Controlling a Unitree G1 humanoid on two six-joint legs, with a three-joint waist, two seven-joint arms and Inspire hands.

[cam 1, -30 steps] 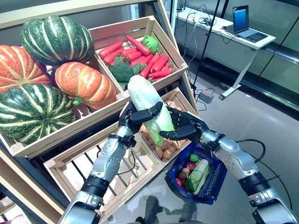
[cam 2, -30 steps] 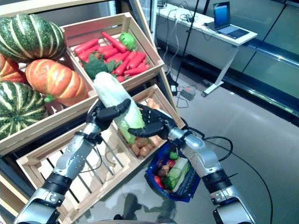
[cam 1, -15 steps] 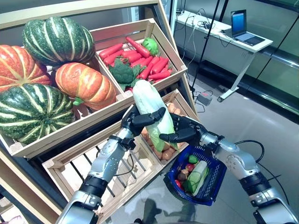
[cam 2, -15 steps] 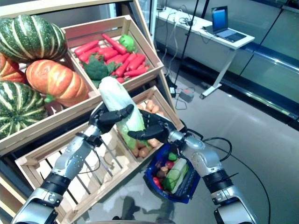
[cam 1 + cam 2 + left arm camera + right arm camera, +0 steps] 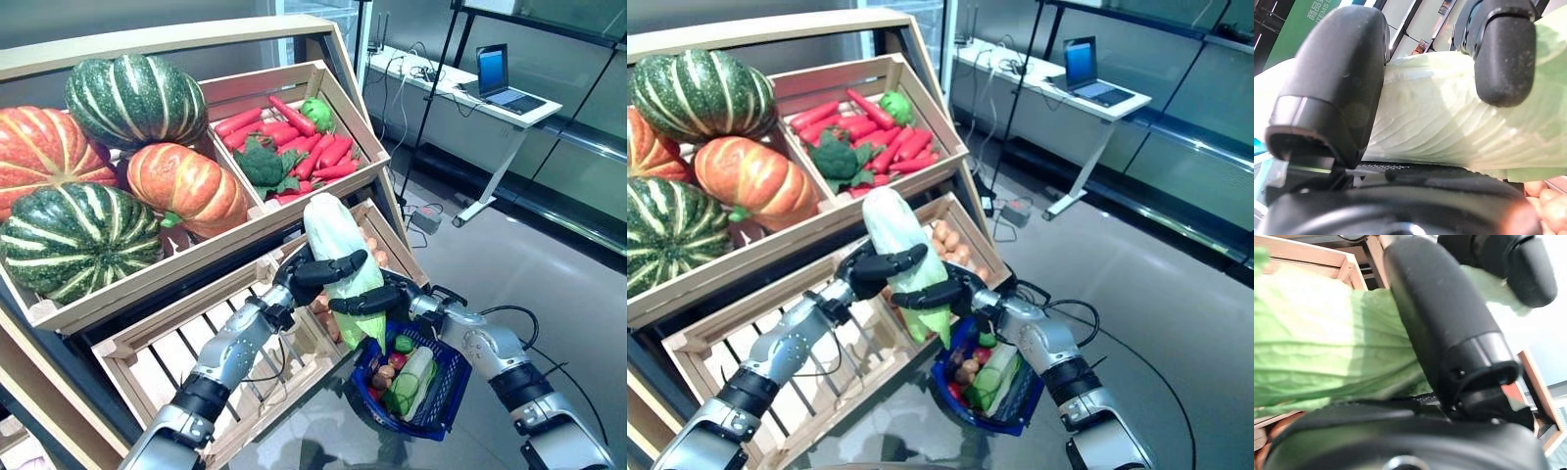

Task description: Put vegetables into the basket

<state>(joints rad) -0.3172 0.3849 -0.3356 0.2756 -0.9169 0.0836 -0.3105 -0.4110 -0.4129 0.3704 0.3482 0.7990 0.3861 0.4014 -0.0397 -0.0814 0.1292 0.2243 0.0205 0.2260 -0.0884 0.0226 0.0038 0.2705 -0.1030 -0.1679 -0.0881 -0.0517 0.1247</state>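
- The napa cabbage (image 5: 343, 259) is up in the air, gripped by the left hand with the right still open around it, above the potato crate beside the blue basket (image 5: 446, 397). Its pale end points up and away toward the shelves, and its green leafy tip hangs down just over the basket's left edge.
- The left hand (image 5: 315, 274) comes in from the lower left with its fingers wrapped over the cabbage's middle; the left wrist view shows the thumb (image 5: 1332, 88) and a finger pressed on the ribbed leaf, so it's clamped on.
- The right hand (image 5: 377, 299) reaches in from the right, just under the left one, fingers still open around the greener lower part. The right wrist view says the same: a dark finger (image 5: 1449, 333) lies across the green leaf.
- The basket sits low to the right, at the right forearm; I can't tell how it's carried. It already holds a cucumber (image 5: 413, 372) and some small red and brown veg.
- Behind it all: a wooden shelf (image 5: 176, 269) with striped pumpkins (image 5: 118, 166) to the far left, a crate of red peppers (image 5: 294, 132) with greens, and a lower crate of potatoes (image 5: 952, 250) just below the cabbage.
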